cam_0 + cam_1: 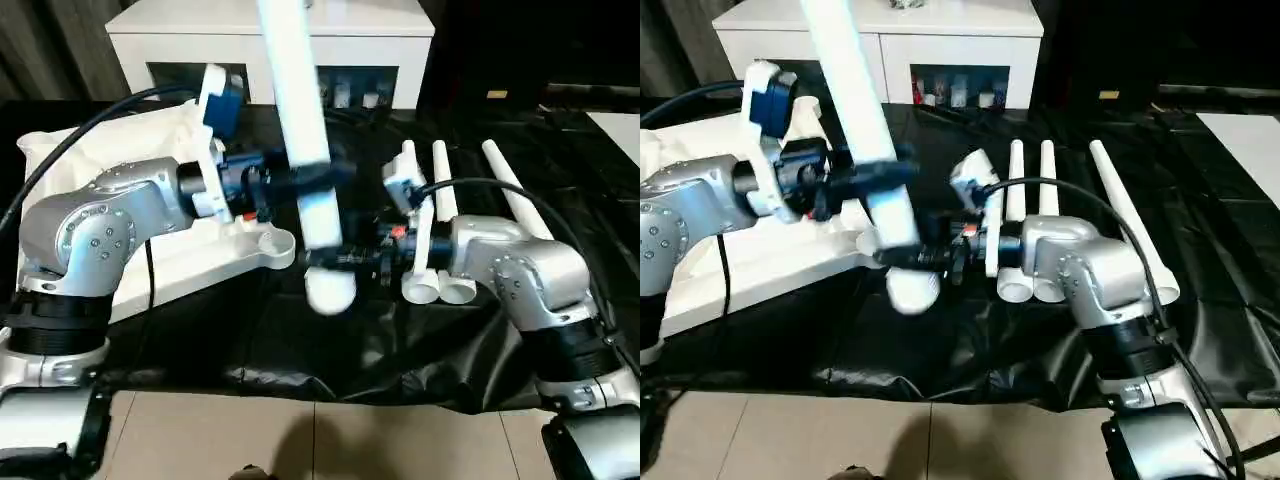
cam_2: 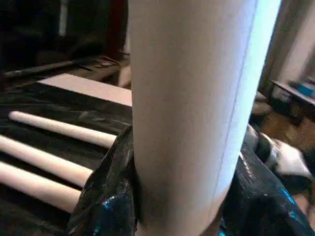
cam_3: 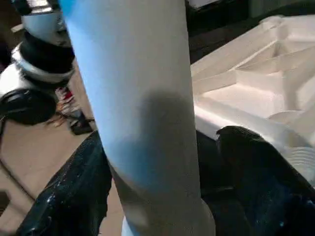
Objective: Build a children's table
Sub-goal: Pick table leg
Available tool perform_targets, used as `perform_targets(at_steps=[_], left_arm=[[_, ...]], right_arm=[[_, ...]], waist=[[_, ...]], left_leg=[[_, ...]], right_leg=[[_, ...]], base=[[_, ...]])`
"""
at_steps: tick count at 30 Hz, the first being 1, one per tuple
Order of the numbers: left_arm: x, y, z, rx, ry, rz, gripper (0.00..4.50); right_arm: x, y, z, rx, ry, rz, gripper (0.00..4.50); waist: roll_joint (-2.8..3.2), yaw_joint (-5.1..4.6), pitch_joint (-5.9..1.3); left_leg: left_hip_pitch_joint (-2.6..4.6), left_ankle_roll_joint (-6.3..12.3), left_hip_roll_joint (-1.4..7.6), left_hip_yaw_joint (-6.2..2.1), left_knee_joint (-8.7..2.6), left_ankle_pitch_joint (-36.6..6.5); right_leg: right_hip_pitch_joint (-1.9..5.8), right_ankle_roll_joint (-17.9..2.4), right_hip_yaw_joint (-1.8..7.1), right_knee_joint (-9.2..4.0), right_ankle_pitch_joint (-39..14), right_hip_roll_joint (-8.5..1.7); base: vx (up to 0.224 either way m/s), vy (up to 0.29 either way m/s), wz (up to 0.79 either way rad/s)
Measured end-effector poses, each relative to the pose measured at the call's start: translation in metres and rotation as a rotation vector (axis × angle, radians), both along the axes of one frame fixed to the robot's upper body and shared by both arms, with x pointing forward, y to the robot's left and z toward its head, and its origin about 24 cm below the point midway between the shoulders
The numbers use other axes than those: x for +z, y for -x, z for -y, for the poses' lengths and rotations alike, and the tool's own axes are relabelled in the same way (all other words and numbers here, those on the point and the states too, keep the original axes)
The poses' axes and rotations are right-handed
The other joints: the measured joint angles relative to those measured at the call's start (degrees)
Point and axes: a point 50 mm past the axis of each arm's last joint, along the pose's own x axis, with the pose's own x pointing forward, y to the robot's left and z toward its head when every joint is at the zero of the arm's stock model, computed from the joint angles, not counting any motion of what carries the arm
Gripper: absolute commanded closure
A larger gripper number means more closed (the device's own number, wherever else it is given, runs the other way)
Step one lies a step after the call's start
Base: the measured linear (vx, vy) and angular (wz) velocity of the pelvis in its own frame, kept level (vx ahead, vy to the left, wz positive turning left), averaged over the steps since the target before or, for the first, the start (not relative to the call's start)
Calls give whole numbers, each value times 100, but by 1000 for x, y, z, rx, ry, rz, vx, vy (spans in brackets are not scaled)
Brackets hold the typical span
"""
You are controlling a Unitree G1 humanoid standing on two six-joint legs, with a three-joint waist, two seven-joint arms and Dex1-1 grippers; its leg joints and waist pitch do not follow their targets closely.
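You have one white leg (image 1: 300, 110) held up nearly upright in the middle of the scene, its rounded lower end (image 1: 330, 290) hanging just above the black sheet (image 1: 300, 350) that covers the work surface. Your left gripper (image 1: 300, 178) is clamped across the leg about halfway up, one black finger on each side; in the left wrist view the tube (image 2: 192, 113) stands between the two black fingers (image 2: 106, 206) with no gap to see. Your right gripper (image 1: 345, 258) reaches in from the other side, lower down near the leg's end, and its black fingers (image 3: 251, 162) stand on either side of the tube (a dark gap shows beside one of them in the right wrist view, so I cannot tell whether this one is gripping or let go). The tabletop (image 1: 170, 250) lies to the left with its ribbed underside up, and its near round corner socket (image 1: 275, 242) sits just beside the raised leg, not under it. Three more legs (image 1: 445, 210) lie on the black sheet to the right, two close together and the third set a little apart, their wide open ends toward you. Behind it all stands a white cabinet (image 1: 270, 45) with dark glass doors.
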Motion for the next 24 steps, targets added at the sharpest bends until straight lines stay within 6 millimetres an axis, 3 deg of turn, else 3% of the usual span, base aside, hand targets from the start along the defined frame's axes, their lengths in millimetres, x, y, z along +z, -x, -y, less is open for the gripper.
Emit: perform_targets(at_steps=[1,10,11,20,21,24], left_arm=[[0,1,0,-17,-5,5,266],[0,1,2,-72,-44,37,266],[0,1,2,-75,-44,37,266],[-3,-2,1,-80,-35,24,266],[-4,-2,2,-69,-46,38,210],[-6,-6,2,-31,-50,29,190]], right_arm=[[-1,1,-1,13,2,-3,129],[0,3,-5,90,28,-9,189],[0,3,-6,95,29,-10,214],[-1,4,-7,115,30,-6,247],[-2,3,-6,107,33,-7,249],[-3,1,-5,78,35,-10,250]], waist=[[0,1,0],[-4,3,-2],[-4,4,-2],[-7,8,-4],[-7,8,-4],[-8,6,-4]], left_leg=[[-1,0,0,0,0,0],[0,0,1,1,1,2],[-1,0,1,1,1,2],[-1,3,1,1,1,5],[0,3,1,1,1,5],[0,3,1,2,2,5]], right_leg=[[-1,0,0,0,0,0],[0,0,0,3,0,0],[-1,0,-1,3,0,0],[0,-1,-1,5,0,0],[1,-1,-1,5,0,0],[1,-1,-1,6,1,-1]], base=[[0,0,0],[0,0,0],[0,0,0],[0,0,0],[0,0,0],[0,0,0]])
